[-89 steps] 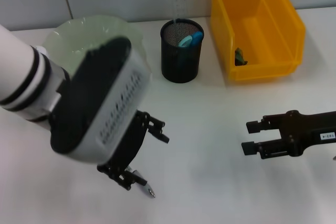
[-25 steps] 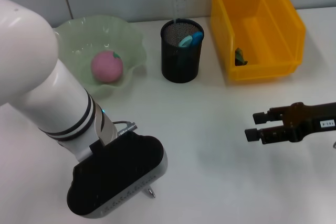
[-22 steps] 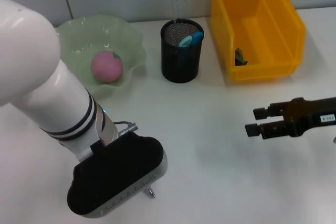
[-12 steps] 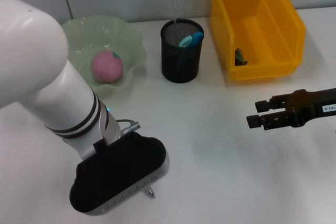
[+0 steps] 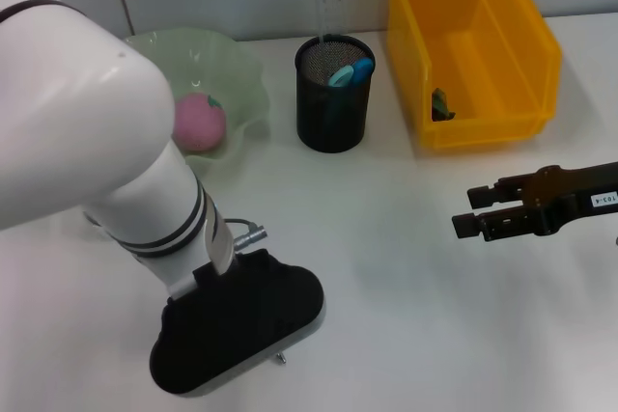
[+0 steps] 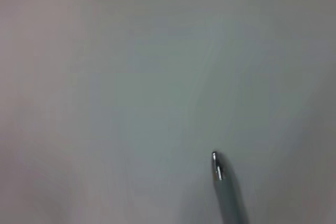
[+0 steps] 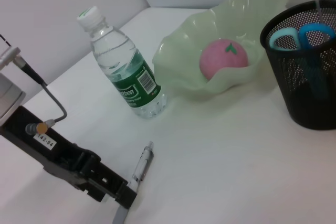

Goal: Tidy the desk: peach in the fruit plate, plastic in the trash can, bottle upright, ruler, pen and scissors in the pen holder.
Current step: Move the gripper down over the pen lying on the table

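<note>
1. Left arm fills the near-left of the head view; left gripper [image 7: 113,195] is down at the pen [image 7: 140,165] on the white desk [image 5: 386,315], fingers either side of the pen's lower end; can't tell whether they grip it.
2. Yellow trash can [image 5: 526,55] at far right, a dark scrap of plastic [image 5: 440,103] inside.
3. Green fruit plate [image 7: 210,72] at far left holds the pink peach [image 7: 223,59].
4. Right gripper [image 5: 473,211] hovers over the desk at right, in front of the trash can; jaws wide open, holding nothing.
5. Black mesh pen holder [image 5: 333,94] between plate and trash can, with blue-handled scissors [image 7: 299,35] and clear ruler [image 5: 328,7] in it.
6. Water bottle [image 7: 123,69] upright beside the plate.
7. Pen tip [image 6: 216,163] lies on the desk.
</note>
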Motion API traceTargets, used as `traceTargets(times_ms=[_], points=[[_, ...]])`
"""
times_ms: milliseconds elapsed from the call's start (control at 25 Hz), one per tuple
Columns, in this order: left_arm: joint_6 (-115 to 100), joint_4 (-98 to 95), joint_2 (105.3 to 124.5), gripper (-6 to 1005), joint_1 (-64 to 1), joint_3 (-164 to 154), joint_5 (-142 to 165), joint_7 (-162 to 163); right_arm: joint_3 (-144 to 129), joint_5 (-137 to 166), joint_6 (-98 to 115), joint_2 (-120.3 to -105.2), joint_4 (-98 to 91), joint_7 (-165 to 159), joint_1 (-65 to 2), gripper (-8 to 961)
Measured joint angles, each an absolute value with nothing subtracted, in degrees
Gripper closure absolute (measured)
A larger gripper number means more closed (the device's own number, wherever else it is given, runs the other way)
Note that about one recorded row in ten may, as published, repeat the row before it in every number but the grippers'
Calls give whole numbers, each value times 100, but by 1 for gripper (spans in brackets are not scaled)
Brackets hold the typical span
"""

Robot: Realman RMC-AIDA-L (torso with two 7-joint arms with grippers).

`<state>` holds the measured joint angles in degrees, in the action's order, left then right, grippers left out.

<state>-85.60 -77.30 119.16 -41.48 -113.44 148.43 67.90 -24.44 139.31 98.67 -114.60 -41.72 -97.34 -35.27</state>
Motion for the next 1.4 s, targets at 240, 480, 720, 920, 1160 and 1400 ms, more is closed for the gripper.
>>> traceTargets(times_ms=[240,480,720,920,1160,1400], points=[[-8360,-7582,11918,255,-4269,-11489,14900,6937,-2473,13932,9876,-11460,-4174,-9746,-3524,213],[-8276,-7491,11918,259,-4384,-11658,15001,7154,-2547,13931,9858,-11461,-4175,-9747,-3536,213],[-8354,-7488,11918,263,-4406,-11737,15020,7235,-2604,13931,9854,-11461,-4175,-9747,-3542,212],[-8341,-7485,11918,265,-4421,-11854,15020,7309,-2612,13930,9852,-11469,-4175,-9747,-3534,212],[-8301,-7438,11917,266,-4485,-11912,15038,7412,-2611,13930,9861,-11470,-4175,-9747,-3517,213],[-8297,-7431,11918,268,-4504,-11950,15102,7483,-2612,13931,9861,-11470,-4174,-9746,-3537,215]])
